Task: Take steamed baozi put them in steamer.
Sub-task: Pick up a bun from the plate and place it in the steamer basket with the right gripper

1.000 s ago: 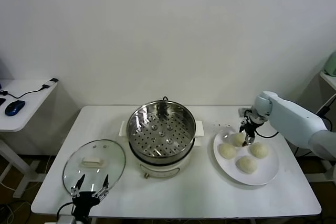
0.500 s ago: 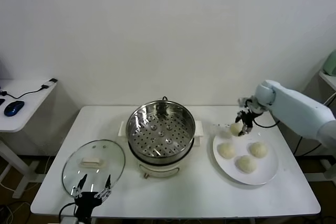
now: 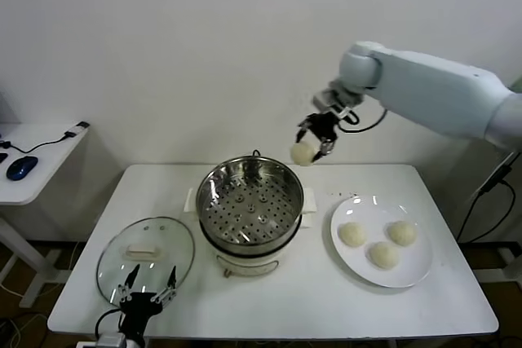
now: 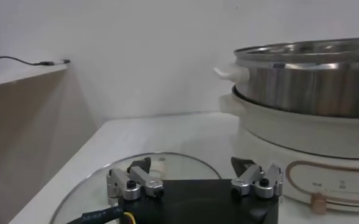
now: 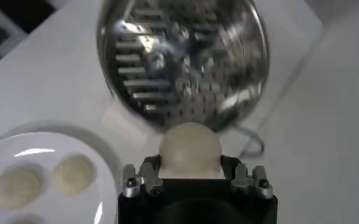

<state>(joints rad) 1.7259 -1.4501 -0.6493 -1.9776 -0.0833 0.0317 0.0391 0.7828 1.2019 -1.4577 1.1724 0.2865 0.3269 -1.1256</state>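
Observation:
My right gripper (image 3: 313, 141) is shut on one pale steamed baozi (image 3: 303, 153), carried in the air above the far right rim of the steamer (image 3: 250, 201). In the right wrist view the baozi (image 5: 189, 148) sits between the jaws of the right gripper (image 5: 190, 163), with the steamer's perforated tray (image 5: 182, 58) beyond it. Three more baozi (image 3: 353, 234) (image 3: 401, 232) (image 3: 382, 254) lie on the white plate (image 3: 416, 270) at the right. My left gripper (image 3: 148, 284) hangs open at the table's front left, over the glass lid.
The round glass lid (image 3: 145, 253) with a white handle lies left of the steamer. A side table (image 3: 37, 160) with a blue mouse stands at far left. The steamer's white handles (image 3: 309, 200) jut out sideways. A wall rises behind the table.
My right gripper lifted one baozi off the plate and swung it left and upward to above the steamer's far right rim. The left arm barely moved.

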